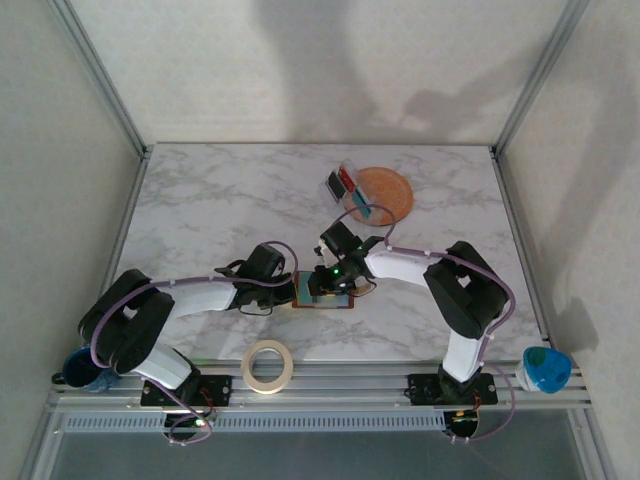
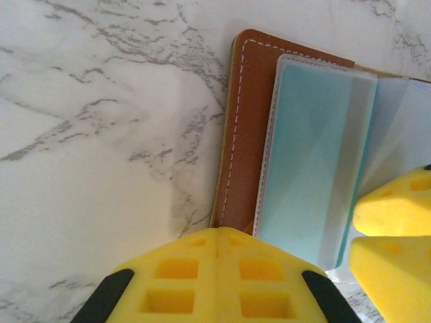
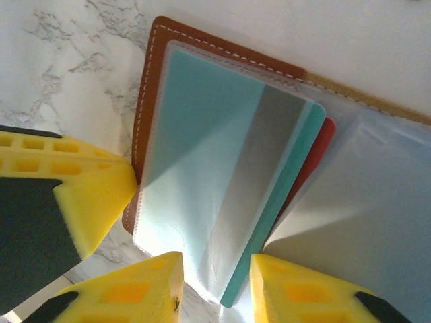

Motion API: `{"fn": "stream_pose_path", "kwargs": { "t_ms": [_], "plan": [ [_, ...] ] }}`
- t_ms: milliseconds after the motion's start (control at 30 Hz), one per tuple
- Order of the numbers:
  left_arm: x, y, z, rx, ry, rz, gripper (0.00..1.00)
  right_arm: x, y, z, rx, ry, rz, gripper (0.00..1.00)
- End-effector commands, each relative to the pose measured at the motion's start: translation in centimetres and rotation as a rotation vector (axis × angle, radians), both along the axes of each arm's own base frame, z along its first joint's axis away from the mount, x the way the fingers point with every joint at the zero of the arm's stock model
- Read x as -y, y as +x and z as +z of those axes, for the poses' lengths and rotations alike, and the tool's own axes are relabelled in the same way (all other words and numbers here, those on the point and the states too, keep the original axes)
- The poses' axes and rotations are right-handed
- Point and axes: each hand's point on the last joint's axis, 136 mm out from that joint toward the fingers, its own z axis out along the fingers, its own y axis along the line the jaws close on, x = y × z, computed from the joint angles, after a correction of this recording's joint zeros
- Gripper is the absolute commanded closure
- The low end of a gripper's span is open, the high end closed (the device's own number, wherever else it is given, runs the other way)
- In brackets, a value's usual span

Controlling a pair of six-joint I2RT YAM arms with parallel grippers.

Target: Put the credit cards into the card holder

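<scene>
The brown card holder (image 1: pixel 325 292) lies open on the marble table between the two grippers. In the left wrist view my left gripper (image 2: pixel 219 232) is shut, its tip resting on the near edge of the card holder (image 2: pixel 246 121). A teal credit card (image 3: pixel 289 195) sits in a clear inner pocket (image 3: pixel 202 175) of the card holder (image 3: pixel 145 114), with one long edge and a corner sticking out. A red card (image 3: pixel 320 145) peeks from beneath it. My right gripper (image 3: pixel 215 286) is open, its fingers on either side of the teal card's corner without touching it.
A round orange plate (image 1: pixel 392 185) sits at the back right, a blue card (image 1: pixel 360 207) on its near rim and a clear plastic case (image 1: pixel 340 182) beside it. A tape roll (image 1: pixel 267 365) lies at the front edge. Blue cups (image 1: pixel 80 368) (image 1: pixel 545 368) stand at both front corners.
</scene>
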Motion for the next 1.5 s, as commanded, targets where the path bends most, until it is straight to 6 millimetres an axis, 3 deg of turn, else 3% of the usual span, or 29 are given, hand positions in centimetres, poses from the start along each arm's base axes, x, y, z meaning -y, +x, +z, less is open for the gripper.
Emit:
{"fn": "stream_pose_path", "kwargs": {
  "t_ms": [0,133,200,367,433,567,733,867,967,1133,1300,1467],
  "plan": [
    [-0.6,-0.4,0.0,-0.003,0.046,-0.003,0.97,2.0,0.1,1.7,0.039,-0.018,-0.017,0.65],
    [-0.6,-0.2,0.2,0.004,0.048,-0.005,0.97,4.6,0.7,1.9,0.054,-0.062,-0.06,0.6],
    [-0.5,-0.1,0.2,0.005,0.048,-0.007,0.97,4.8,0.6,1.4,0.037,-0.058,-0.071,0.6],
    [-0.3,0.4,1.1,0.025,0.041,-0.005,0.96,1.3,-0.2,1.7,-0.019,0.114,-0.057,0.59],
    [-0.3,0.5,1.1,0.025,0.049,-0.006,0.96,1.0,0.0,1.0,-0.024,0.085,-0.061,0.6],
    [-0.3,0.5,1.2,0.022,0.055,-0.007,0.96,3.1,0.1,-0.6,-0.01,-0.011,-0.096,0.6],
    [-1.0,1.2,2.1,0.049,0.091,0.004,0.91,4.6,-0.1,-0.1,-0.033,0.009,-0.124,0.59],
    [-0.7,2.3,4.0,0.089,0.085,0.008,0.83,4.3,0.5,3.0,-0.002,0.091,-0.132,0.33],
    [-0.6,3.6,6.0,0.136,0.081,0.022,0.78,5.3,2.4,6.3,0.105,0.08,-0.151,0.28],
    [-0.5,6.2,9.9,0.227,0.073,0.038,0.7,8.8,7.3,10.9,0.222,0.08,-0.226,0.28],
    [-0.4,8.0,12.5,0.275,0.052,0.06,0.68,13.0,12.7,13.4,0.278,0.09,-0.345,0.3],
    [-0.4,8.7,13.0,0.289,0.04,0.076,0.66,16.1,17.4,15.1,0.308,0.191,-0.467,0.35]
  ]
}}
